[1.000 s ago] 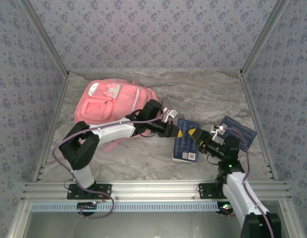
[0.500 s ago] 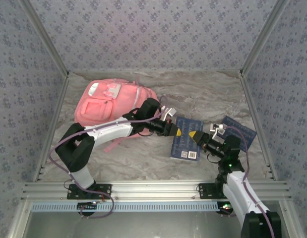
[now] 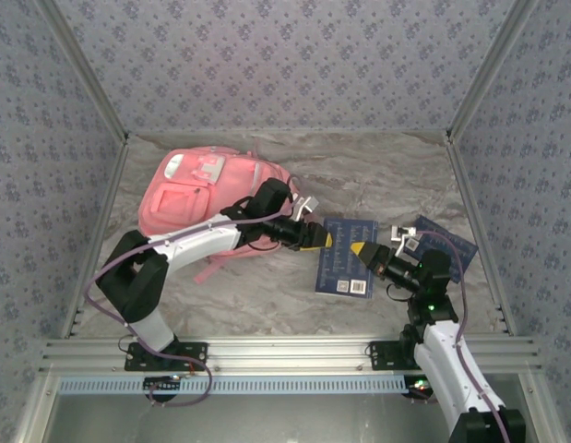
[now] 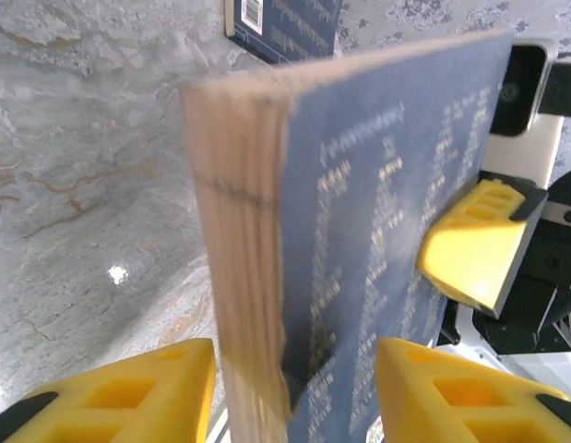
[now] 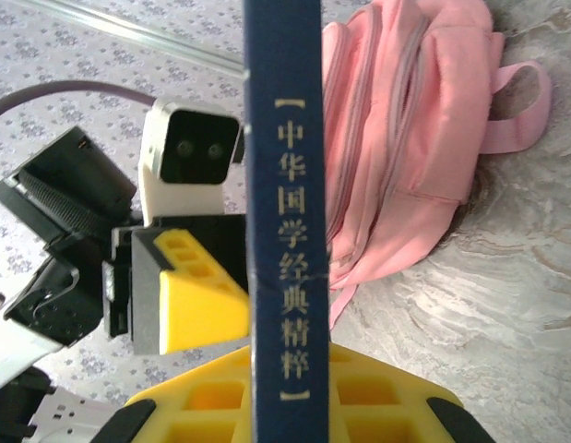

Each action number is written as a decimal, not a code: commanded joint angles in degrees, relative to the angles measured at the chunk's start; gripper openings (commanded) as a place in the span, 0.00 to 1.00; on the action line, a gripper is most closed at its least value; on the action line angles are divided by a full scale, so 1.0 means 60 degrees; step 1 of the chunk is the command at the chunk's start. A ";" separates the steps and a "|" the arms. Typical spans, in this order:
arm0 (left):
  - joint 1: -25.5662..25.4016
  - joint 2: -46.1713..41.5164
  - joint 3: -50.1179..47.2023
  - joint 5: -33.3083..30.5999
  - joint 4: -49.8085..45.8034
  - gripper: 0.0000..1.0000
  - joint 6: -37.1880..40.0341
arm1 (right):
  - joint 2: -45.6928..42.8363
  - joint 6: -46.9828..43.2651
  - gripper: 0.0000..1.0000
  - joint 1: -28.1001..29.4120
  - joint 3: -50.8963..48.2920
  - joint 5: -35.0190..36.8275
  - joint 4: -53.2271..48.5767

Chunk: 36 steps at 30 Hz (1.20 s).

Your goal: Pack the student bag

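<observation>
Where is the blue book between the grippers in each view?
Top external: the blue book sits right of centre.
Left wrist: the blue book is mid-frame, page edge left, cover right.
Right wrist: the blue book shows its spine, a vertical bar mid-frame.
Shared landmark: the student bag, upper left from above, upper right at the right wrist.
</observation>
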 commanded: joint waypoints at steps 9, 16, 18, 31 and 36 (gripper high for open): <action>0.0026 -0.0587 0.0575 0.1030 0.0187 0.50 -0.0005 | -0.0202 0.0796 0.00 0.0949 0.0889 -0.0331 0.2165; 0.0119 -0.1299 0.0580 0.1414 0.0128 0.53 0.0339 | -0.0194 0.1235 0.00 0.1097 0.1269 -0.0290 0.2736; 0.0232 -0.1493 0.0537 0.1473 -0.0015 0.54 0.0455 | -0.0202 0.1442 0.00 0.1139 0.1378 -0.0259 0.2930; 0.0096 -0.2640 0.0231 0.2618 0.2453 0.61 -0.0869 | 0.0114 0.1734 0.00 0.1818 0.2549 0.0225 0.2926; -0.0035 -0.2987 0.0223 0.2647 0.2389 0.32 -0.0681 | -0.0129 0.0884 0.00 0.1861 0.2757 0.0555 0.1240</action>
